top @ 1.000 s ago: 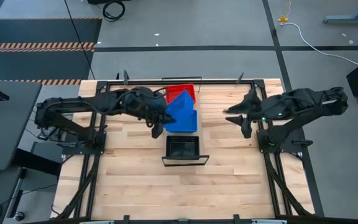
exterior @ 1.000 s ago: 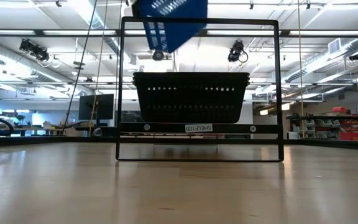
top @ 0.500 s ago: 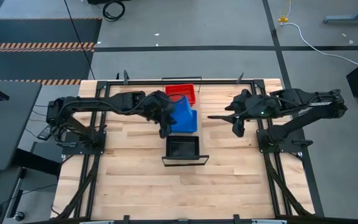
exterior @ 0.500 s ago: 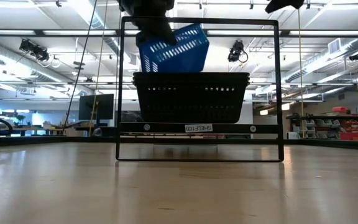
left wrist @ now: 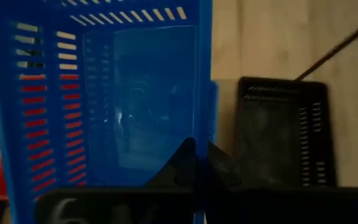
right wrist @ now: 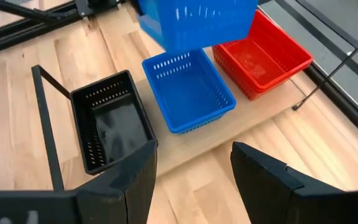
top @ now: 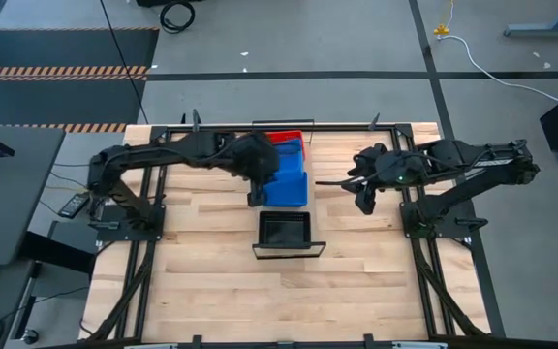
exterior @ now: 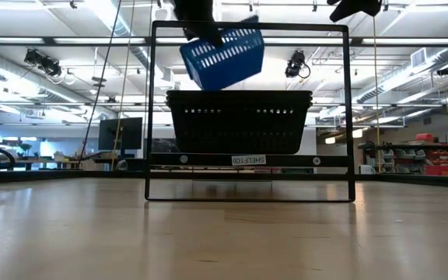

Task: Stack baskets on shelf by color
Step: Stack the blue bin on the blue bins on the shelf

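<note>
The left pincer (top: 253,190) is clamped on the rim of a raised blue basket (exterior: 222,58), its fingers closed tight on the thin side wall, as the left wrist view shows. The basket is carried tilted in the air, above the shelf (right wrist: 241,130) and above the second blue basket (right wrist: 188,90) that already rests there. The tilt is most likely owed to a one-sided grip on the rim, so that the far side hangs lower. It is held high, presumably so that it clears the rims below before being lowered into its match.

On the shelf, three places are taken in a row: the black basket (right wrist: 110,127) at the near end, the seated blue one in the middle, and the red baskets (right wrist: 263,56) at the far end, apparently already nested. Colours are thus kept together, and the carried blue basket is judged to belong in the middle place.

Further right, the right pincer (top: 355,187) is held half open and empty over the counter (top: 211,281) beside the shelf, well apart from the baskets, seemingly kept waiting.
</note>
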Controlling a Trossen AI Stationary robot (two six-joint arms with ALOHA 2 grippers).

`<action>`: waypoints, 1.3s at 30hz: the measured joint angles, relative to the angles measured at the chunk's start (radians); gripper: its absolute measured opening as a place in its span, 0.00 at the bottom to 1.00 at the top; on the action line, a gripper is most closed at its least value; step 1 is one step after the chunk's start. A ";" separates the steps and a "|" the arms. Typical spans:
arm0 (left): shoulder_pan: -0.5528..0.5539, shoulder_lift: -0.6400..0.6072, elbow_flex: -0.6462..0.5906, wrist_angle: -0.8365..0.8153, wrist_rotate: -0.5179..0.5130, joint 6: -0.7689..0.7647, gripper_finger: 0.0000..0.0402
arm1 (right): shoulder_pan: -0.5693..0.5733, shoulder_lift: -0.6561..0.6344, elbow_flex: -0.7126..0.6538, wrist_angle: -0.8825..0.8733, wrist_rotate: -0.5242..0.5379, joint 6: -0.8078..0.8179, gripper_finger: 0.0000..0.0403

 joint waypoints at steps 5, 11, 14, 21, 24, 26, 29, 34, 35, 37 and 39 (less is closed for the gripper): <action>0.012 0.129 0.151 -0.177 -0.005 0.033 0.02 | 0.000 0.000 0.000 0.000 -0.003 0.052 0.52; -0.008 0.225 0.207 -0.291 -0.002 0.036 0.02 | 0.001 -0.001 0.000 0.000 -0.004 0.089 0.52; -0.032 0.228 0.210 -0.280 -0.008 0.036 0.02 | 0.001 0.000 0.000 0.000 -0.004 0.093 0.52; -0.066 0.228 0.210 -0.227 -0.052 0.016 0.02 | 0.001 0.000 0.000 0.000 -0.004 0.103 0.52; -0.073 0.244 0.211 -0.199 -0.055 0.010 0.02 | 0.001 0.000 0.000 0.000 -0.004 0.103 0.52; -0.075 0.258 0.209 -0.209 -0.055 0.003 0.02 | 0.001 0.000 0.000 0.000 -0.004 0.103 0.52; -0.076 0.266 0.209 -0.204 -0.055 -0.015 0.02 | 0.001 0.000 0.000 0.000 -0.012 0.103 0.52; -0.074 0.281 0.208 -0.205 -0.055 -0.031 0.03 | 0.001 -0.001 0.000 0.000 -0.023 0.104 0.52; -0.074 0.281 0.208 -0.201 -0.055 -0.031 0.03 | 0.001 -0.001 0.000 0.000 -0.025 0.104 0.52; -0.074 0.278 0.210 -0.190 -0.055 -0.032 0.04 | 0.001 0.000 0.000 0.000 -0.029 0.104 0.52; -0.074 0.278 0.210 -0.198 -0.055 -0.031 0.04 | 0.001 -0.001 0.000 -0.001 -0.029 0.104 0.52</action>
